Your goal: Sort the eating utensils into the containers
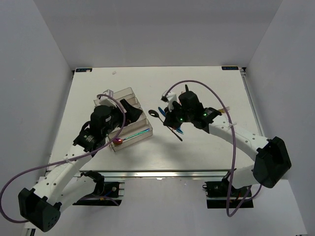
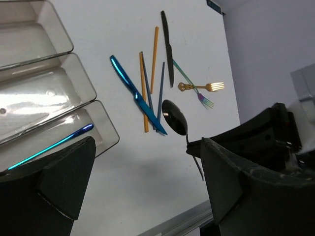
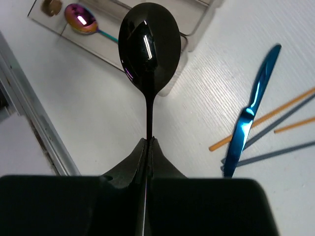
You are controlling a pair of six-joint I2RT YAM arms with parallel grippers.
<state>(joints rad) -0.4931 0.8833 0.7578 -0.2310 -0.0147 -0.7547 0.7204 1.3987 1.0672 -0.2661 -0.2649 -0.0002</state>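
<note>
My right gripper [image 3: 149, 142] is shut on the handle of a black spoon [image 3: 149, 44] and holds it above the table, bowl towards the clear compartment tray [image 3: 196, 30]. In the top view this gripper [image 1: 171, 119] is right of the tray [image 1: 112, 93]. An iridescent purple-red spoon [image 3: 81, 19] lies in the tray's nearest compartment [image 1: 129, 137]. My left gripper [image 2: 147, 187] is open and empty over the tray's right end [image 1: 130, 111]. On the table lie a blue knife [image 2: 135, 96], orange chopsticks [image 2: 155, 51], grey-blue chopsticks [image 2: 161, 91], a black knife [image 2: 167, 46], a gold fork [image 2: 209, 87] and an iridescent fork [image 2: 205, 101].
The loose cutlery lies in a cluster under and behind the right arm. Purple cables [image 1: 197, 83] loop over both arms. The table's near edge has a metal rail [image 1: 162, 173]. White walls enclose the table on three sides.
</note>
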